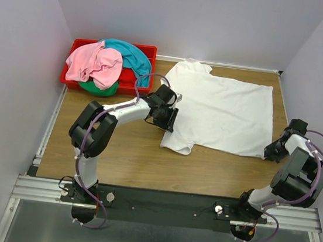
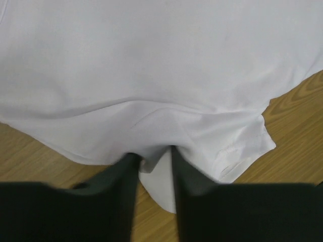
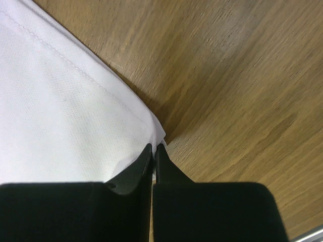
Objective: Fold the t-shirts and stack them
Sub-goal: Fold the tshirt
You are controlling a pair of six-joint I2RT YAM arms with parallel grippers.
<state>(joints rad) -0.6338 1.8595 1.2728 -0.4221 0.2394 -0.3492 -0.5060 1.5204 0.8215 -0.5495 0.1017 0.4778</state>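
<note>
A white t-shirt [image 1: 227, 111] lies spread flat on the wooden table, its neck toward the left. My left gripper [image 1: 169, 117] is at its left edge between the two sleeves. In the left wrist view the gripper [image 2: 154, 157] has its jaws apart, and a flap of the white t-shirt [image 2: 161, 65] lies loose between them. My right gripper [image 1: 271, 151] sits at the shirt's near right hem corner. The right wrist view shows that gripper [image 3: 153, 147] shut on the corner of the white t-shirt [image 3: 60, 116]. Pink [image 1: 95, 64], teal [image 1: 131, 55] and green [image 1: 98, 88] t-shirts are heaped together at the back left.
The red plastic bin [image 1: 76, 45] holding the heaped shirts stands in the back left corner. Bare wooden table [image 1: 127, 158] runs between the white shirt and the arm bases. Grey walls close in the left, back and right sides.
</note>
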